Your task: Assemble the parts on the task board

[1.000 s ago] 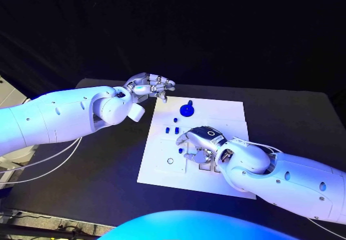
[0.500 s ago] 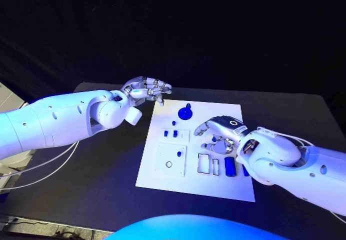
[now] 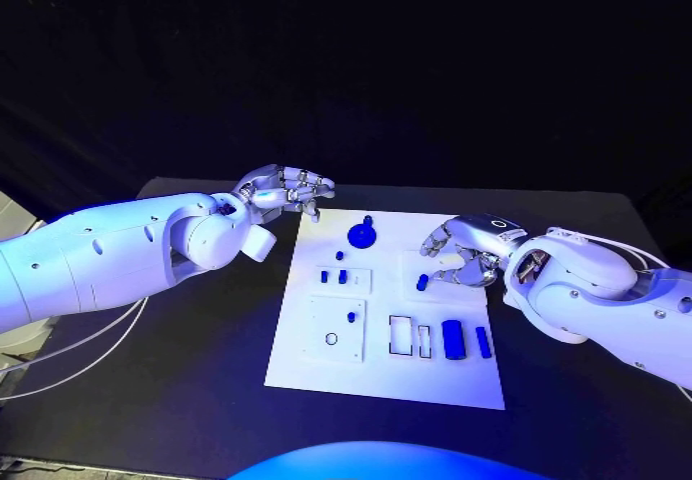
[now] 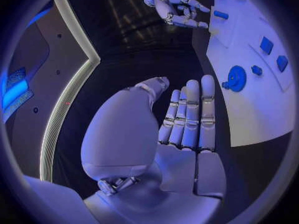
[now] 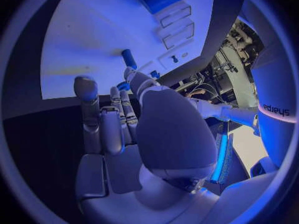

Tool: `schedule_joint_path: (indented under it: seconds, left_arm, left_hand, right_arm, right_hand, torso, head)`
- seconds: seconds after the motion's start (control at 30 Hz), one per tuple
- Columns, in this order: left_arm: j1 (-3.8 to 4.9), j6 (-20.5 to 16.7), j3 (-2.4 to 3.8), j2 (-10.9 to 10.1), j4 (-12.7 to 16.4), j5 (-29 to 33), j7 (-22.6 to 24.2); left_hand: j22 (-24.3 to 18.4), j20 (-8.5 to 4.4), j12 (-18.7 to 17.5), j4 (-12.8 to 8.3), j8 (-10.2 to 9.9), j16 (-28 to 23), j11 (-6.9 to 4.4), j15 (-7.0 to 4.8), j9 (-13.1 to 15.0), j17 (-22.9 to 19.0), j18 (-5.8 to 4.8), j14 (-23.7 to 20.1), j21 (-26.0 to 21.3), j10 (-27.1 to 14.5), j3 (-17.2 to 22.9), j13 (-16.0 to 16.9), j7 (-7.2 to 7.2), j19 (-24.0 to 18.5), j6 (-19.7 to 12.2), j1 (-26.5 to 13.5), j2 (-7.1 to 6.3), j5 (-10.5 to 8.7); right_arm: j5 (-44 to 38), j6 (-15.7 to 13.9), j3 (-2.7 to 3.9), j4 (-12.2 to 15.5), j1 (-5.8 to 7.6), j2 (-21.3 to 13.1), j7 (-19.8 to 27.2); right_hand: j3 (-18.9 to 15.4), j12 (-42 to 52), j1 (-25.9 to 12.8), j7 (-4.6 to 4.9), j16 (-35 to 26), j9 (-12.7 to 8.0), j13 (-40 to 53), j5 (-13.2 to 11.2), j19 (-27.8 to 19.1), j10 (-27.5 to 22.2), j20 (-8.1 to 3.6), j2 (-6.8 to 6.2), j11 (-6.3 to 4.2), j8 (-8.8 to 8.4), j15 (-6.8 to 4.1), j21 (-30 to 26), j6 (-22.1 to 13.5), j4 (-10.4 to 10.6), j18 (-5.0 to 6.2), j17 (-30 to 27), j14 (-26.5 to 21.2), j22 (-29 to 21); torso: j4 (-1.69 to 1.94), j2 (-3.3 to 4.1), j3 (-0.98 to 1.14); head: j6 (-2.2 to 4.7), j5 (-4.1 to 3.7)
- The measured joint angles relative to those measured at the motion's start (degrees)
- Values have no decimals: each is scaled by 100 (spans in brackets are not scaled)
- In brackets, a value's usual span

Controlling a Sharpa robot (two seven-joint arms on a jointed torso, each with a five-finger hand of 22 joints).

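Note:
The white task board [image 3: 317, 350] lies in the middle of the black table. On it sit a round blue knob [image 3: 362, 235], two small blue pegs [image 3: 333, 276], a short blue peg [image 3: 423, 282] and two long blue pieces [image 3: 456, 338] beside two empty slots [image 3: 402, 335]. My right hand [image 3: 469, 250] hovers over the board's right side with its fingers loosely bent, holding nothing; the short peg [image 5: 129, 58] lies just beyond its fingertips. My left hand [image 3: 289, 188] hangs off the board's far left corner, holding nothing, its fingers side by side [image 4: 187, 109]. The knob [image 4: 235, 78] lies ahead of it.
Bare black table [image 3: 202, 340] surrounds the board [image 4: 249, 109] on all sides. A square plate with a small hole [image 3: 339, 335] is set into the board's left half. White cables [image 3: 87, 330] hang under my left arm.
My right hand has moved off the slots and pulled back to the board's right side, uncovering the long blue pieces. The left hand has barely moved. The camera shifted.

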Motion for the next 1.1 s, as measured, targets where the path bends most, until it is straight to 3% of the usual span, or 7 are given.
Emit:
schedule_joint_path:
  seconds: [0.23,0.5,0.63,0.7,0.9,1.03,1.1]
  left_arm:
    - [-1,3,0,5,-22,-6,-1]
    - [-1,7,0,5,-25,-11,-1]
    - [-1,9,0,5,-25,-13,-1]
    - [-1,10,0,5,-25,-14,-2]
    - [-1,14,0,3,-26,-17,-7]
    - [-1,22,0,3,-27,-18,-12]
    - [-1,30,0,4,-27,-18,-18]
  left_hand:
    - [0,0,0,0,0,0,0,0,0,0,0,0,0,0,0,0,0,0,0,0,0,0]
    - [6,0,0,0,0,0,0,0,1,-1,0,0,0,0,0,0,0,0,0,0,0,0]
    - [6,0,0,0,0,0,0,0,1,-1,0,0,0,0,0,0,0,0,0,0,0,0]
    - [6,0,0,0,0,0,0,0,0,-1,0,0,0,0,0,0,0,0,0,0,0,0]
    - [6,0,0,0,0,0,0,0,1,-1,0,0,0,0,0,0,0,0,0,0,0,0]
    - [6,0,0,0,0,0,0,0,1,-1,0,0,0,0,0,-1,0,0,0,0,0,0]
    - [5,0,0,16,0,0,0,0,1,5,0,0,0,1,-16,-5,0,0,0,0,0,0]
  right_arm:
    - [59,406,-7,-108,-40,119,-32]
    - [95,620,-11,-164,-72,211,-46]
    - [114,651,-13,-176,-88,236,-54]
    - [124,652,-14,-178,-93,238,-57]
    - [162,611,-15,-174,-106,259,-60]
    - [192,552,-16,-171,-113,274,-63]
    - [204,522,-16,-175,-121,279,-72]
  right_hand:
    - [-37,39,-5,0,0,0,18,0,20,46,21,-5,-38,0,0,0,0,37,0,-11,0,17]
    - [5,133,11,-21,-1,0,26,0,126,295,-3,12,-76,0,-33,157,21,79,0,-11,-10,197]
    - [296,141,31,11,30,0,25,-100,199,560,-35,82,-105,0,-60,315,127,221,-4,6,1,368]
    - [420,133,31,-1,30,5,25,-100,278,664,-49,82,-122,35,-72,430,169,265,-92,2,-10,483]
    - [679,74,-23,9,38,34,25,-119,305,872,-59,133,-157,79,-101,478,252,433,-92,8,2,588]
    - [732,30,-112,22,52,38,25,-148,307,895,-61,64,-153,79,-101,500,267,486,-92,32,2,604]
    - [771,-22,-187,22,52,46,25,-275,307,896,-62,14,-153,79,-101,500,267,539,-92,36,2,626]
  torso:
    - [5,3,0]
    - [8,3,-3]
    - [7,3,-3]
    - [7,2,-3]
    - [6,2,-3]
    - [6,1,-3]
    - [5,1,-4]
  head:
    - [-7,1]
    - [-18,-4]
    - [-20,-5]
    - [-22,-6]
    - [-25,-4]
    - [-24,-1]
    - [-24,-1]
